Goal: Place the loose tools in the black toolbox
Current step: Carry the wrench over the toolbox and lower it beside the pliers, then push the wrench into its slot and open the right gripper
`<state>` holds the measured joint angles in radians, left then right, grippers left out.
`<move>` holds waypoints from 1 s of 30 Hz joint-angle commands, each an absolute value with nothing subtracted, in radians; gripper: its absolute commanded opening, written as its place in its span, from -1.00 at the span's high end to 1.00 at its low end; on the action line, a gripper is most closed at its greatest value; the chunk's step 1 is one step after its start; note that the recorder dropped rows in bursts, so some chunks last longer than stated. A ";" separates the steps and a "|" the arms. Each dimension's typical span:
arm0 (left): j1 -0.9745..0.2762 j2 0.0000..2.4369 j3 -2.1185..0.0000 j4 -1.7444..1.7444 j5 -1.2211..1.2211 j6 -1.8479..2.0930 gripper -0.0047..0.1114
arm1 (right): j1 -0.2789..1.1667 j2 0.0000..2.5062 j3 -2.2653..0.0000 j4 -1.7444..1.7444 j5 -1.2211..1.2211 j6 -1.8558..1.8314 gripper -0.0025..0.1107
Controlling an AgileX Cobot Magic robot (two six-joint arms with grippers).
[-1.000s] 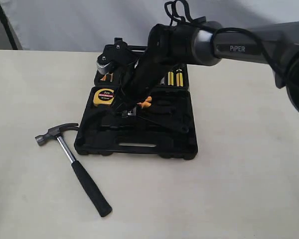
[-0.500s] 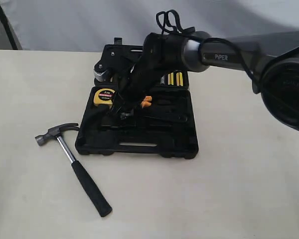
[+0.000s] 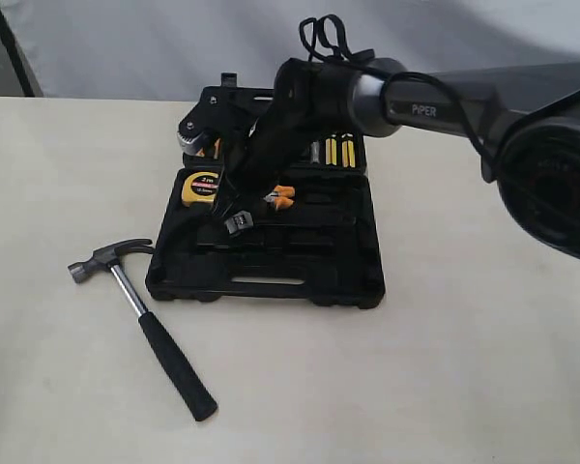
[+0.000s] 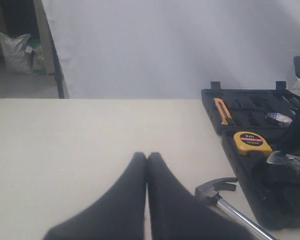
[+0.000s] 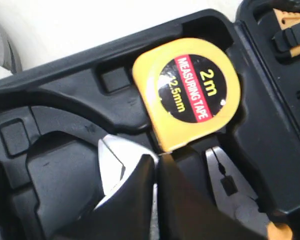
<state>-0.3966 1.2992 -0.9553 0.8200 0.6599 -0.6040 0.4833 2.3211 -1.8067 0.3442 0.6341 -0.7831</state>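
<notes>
The black toolbox (image 3: 271, 286) lies open on the table, also seen in the left wrist view (image 4: 231, 150) and the right wrist view (image 5: 55, 90). My right gripper (image 3: 236, 215) (image 5: 157, 157) hangs over its near half, closing on the adjustable wrench (image 3: 234, 225) (image 5: 112, 170); the silver jaw sticks out beside the fingers and the handle is hidden. The claw hammer (image 3: 140, 319) (image 4: 215, 189) lies on the table left of the case. A small purple-white roll (image 4: 279, 118) sits in the far half. My left gripper (image 4: 147, 155) is shut and empty over bare table.
A yellow tape measure (image 3: 201, 187) (image 5: 190, 92) fills the near half's left corner, beside the orange-handled pliers (image 3: 282, 196) (image 5: 230, 192). An orange knife (image 4: 222, 110) and yellow-handled drivers (image 3: 340, 152) rest in the far half. The right arm crosses above the case.
The right gripper has drifted a little to the left over the near half, closing on the wrench. The hammer has not moved.
</notes>
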 commanded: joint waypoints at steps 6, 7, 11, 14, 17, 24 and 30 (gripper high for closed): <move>-0.393 1.291 -0.946 0.806 0.643 -0.614 0.89 | 0.481 2.321 -1.814 0.378 0.637 -0.798 0.96; -0.393 1.291 -0.946 0.806 0.643 -0.614 0.89 | 0.481 2.319 -1.814 0.378 0.637 -0.798 0.96; -0.393 1.291 -0.946 0.806 0.643 -0.614 0.89 | 0.479 2.300 -1.814 0.378 0.647 -0.782 0.96; -0.393 1.291 -0.946 0.806 0.643 -0.614 0.89 | 0.470 2.284 -1.814 0.373 0.687 -0.763 0.96; -0.393 1.291 -0.946 0.806 0.643 -0.614 0.89 | 0.448 2.284 -1.814 0.286 0.761 -0.648 0.96; -0.393 1.291 -0.946 0.806 0.643 -0.614 0.89 | 0.411 2.308 -1.814 0.259 0.833 -0.567 0.96; -0.393 1.291 -0.946 0.806 0.643 -0.614 0.89 | 0.409 2.367 -1.814 0.252 0.853 -0.560 0.96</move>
